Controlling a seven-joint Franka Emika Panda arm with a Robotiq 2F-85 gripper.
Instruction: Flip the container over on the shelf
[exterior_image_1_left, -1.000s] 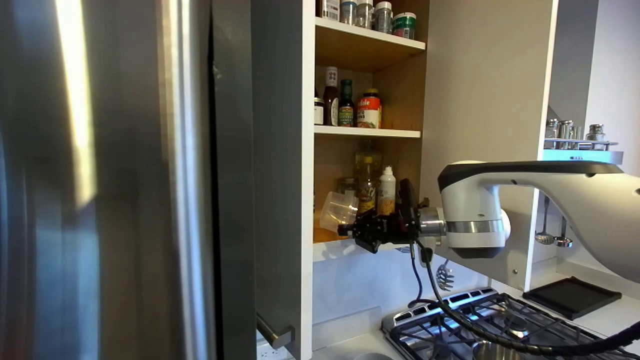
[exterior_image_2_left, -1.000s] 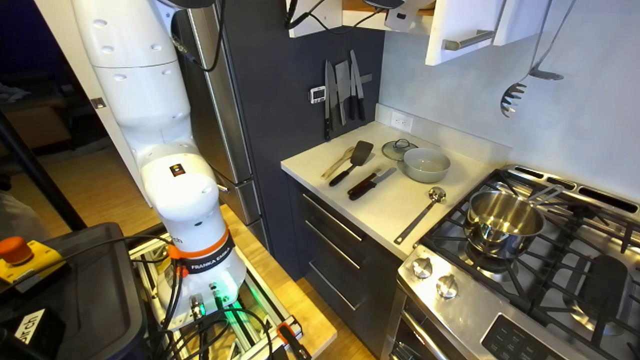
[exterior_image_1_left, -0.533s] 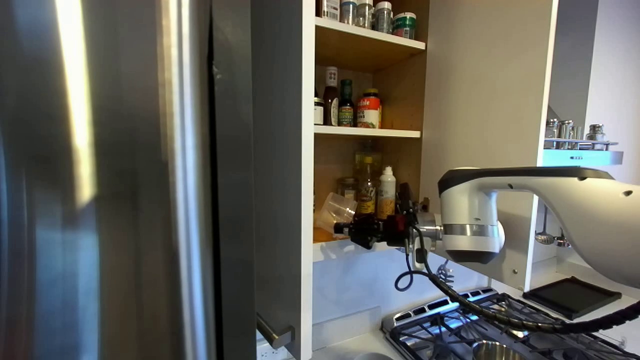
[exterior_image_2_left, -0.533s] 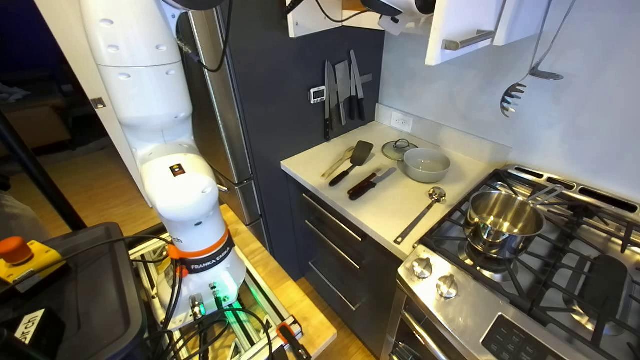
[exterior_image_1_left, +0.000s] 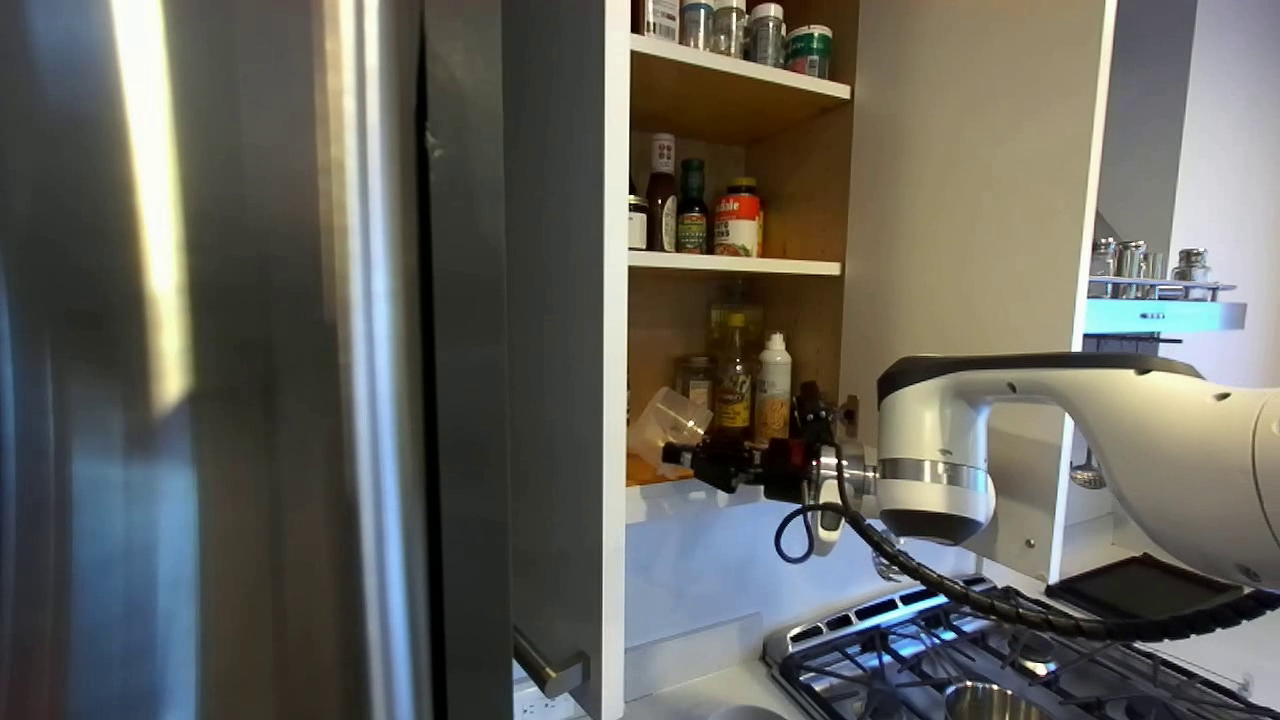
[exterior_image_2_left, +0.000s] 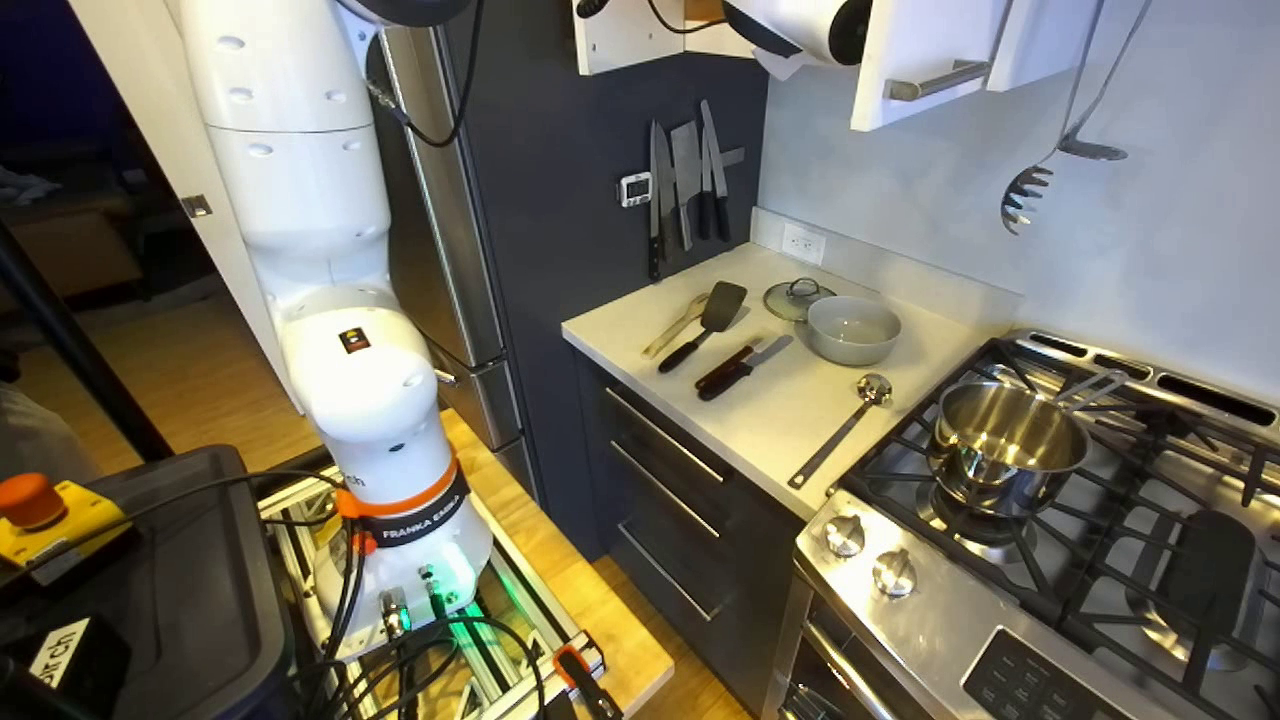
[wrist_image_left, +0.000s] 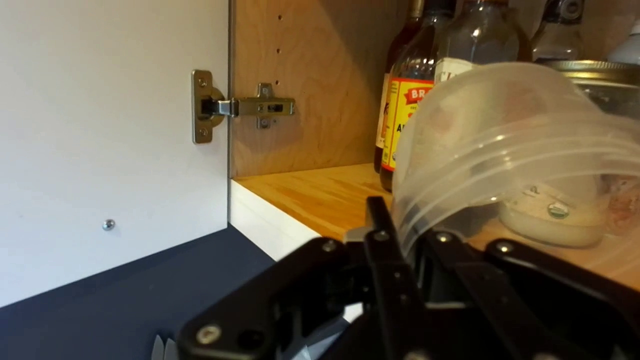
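One translucent container (wrist_image_left: 505, 145), its edge pinched in the gripper (wrist_image_left: 407, 240), is tilted over the shelf (wrist_image_left: 315, 200); from here I can't tell if it touches. Farther back on the shelf stands a yellow-labelled bottle (wrist_image_left: 406, 112); below the shelf, a stove (exterior_image_1_left: 930, 645).

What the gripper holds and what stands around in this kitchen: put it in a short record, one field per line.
Gripper: shut on the container, near its rim
Container pose: tilted; whether it touches the shelf cannot be told
Task state: flip seemingly unfinished
Behind it, wrist view: yellow-labelled bottle, gold-lidded jar
On the stove: metal pot
On the counter: grey bowl, glass lid
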